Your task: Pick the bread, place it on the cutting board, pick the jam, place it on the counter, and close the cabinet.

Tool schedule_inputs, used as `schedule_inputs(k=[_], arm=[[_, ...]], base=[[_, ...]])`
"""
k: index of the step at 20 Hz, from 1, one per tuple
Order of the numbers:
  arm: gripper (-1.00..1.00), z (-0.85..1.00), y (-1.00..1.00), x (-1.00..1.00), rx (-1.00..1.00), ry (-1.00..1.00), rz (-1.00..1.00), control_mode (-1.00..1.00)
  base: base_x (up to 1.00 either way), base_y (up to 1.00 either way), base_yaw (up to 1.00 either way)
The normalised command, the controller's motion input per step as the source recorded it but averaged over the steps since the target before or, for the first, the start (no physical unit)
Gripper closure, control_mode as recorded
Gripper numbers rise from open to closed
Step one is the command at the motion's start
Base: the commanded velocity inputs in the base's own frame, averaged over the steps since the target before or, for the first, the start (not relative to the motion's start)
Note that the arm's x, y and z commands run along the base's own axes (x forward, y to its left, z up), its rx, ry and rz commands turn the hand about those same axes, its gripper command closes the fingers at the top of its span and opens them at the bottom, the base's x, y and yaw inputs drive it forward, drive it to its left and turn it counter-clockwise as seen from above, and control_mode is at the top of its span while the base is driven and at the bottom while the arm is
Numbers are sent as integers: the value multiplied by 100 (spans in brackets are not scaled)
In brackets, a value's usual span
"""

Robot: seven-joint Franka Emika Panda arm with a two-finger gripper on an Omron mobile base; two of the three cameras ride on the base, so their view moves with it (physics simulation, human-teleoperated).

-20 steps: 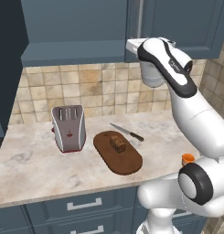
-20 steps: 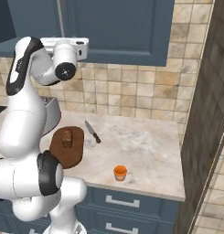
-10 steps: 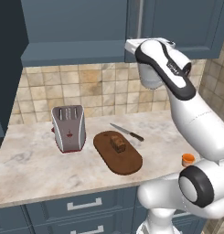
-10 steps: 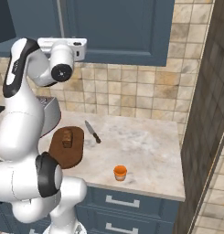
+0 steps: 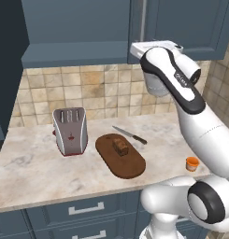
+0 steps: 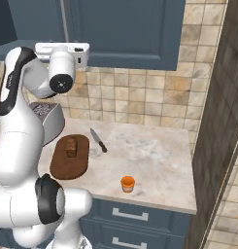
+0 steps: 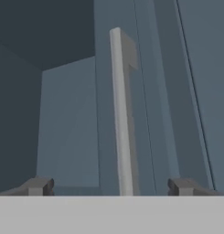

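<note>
The bread (image 5: pixel 119 147) (image 6: pixel 71 146) lies on the dark oval cutting board (image 5: pixel 127 165) (image 6: pixel 67 168). The orange jam (image 5: pixel 192 163) (image 6: pixel 127 184) stands on the beige counter (image 5: pixel 36 172) (image 6: pixel 149 155) near its front edge, right of the board. My gripper (image 7: pixel 111 187) is raised to the blue-grey cabinet (image 5: pixel 78 28) (image 6: pixel 130 29). It is open, and its fingertips (image 7: pixel 38 186) stand either side of the cabinet's slim silver handle (image 7: pixel 120 114) (image 5: pixel 143 21) without touching it. A dark strip shows left of that door.
A silver toaster (image 5: pixel 69 130) (image 6: pixel 47 119) stands left of the board. A knife (image 5: pixel 130 135) (image 6: pixel 98 141) lies behind it. A dark tiled wall (image 6: pixel 217 121) bounds the counter on the right. Drawers (image 5: pixel 83 210) run below the counter edge.
The arm's upper links have shifted slightly while the hand stays at the cabinet's lower edge. Bread, jam and board lie as before.
</note>
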Motion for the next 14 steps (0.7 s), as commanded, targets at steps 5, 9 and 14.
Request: schedule_inputs(k=[5,9,14], arm=[[-100,12,0,-39,0,0,0,-100],[-100,23,1,-37,0,0,-2,-100],[-100,31,5,-29,0,0,-4,-100]], base=[[0,0,0],[0,0,0],[0,0,0]])
